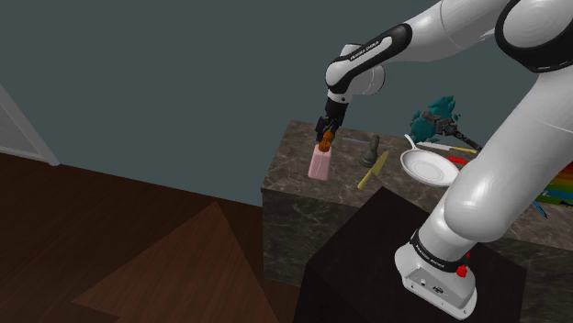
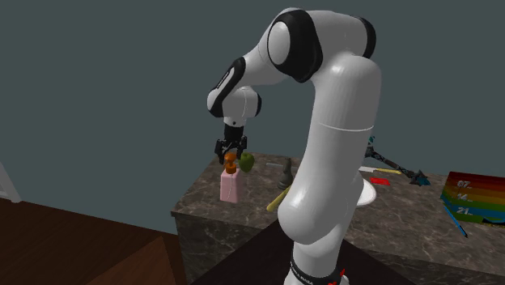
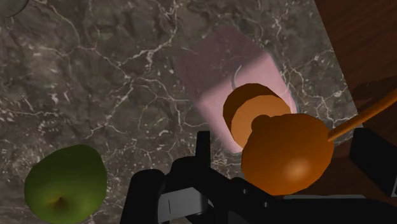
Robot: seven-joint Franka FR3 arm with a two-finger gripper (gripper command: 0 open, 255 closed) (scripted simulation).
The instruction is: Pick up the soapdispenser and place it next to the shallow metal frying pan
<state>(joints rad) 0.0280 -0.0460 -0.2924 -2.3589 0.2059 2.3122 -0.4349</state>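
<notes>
Pink soap bottle [image 1: 319,166] upright, straight under claw [image 1: 326,139]; fingers [image 3: 147,194] wide apart; orange pump top [image 3: 286,149] between, not squeezed.

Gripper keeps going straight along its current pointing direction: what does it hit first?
The gripper points straight down, so it would first meet the orange pump top of the pink soap dispenser directly below. The gap looks small, though depth is hard to judge.

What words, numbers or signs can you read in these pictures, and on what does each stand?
"07", "14", "21": on the striped box, one above another, faint.
Lettering on the forearm: too small to read.
Lettering on the base ring: too small to read.
</notes>
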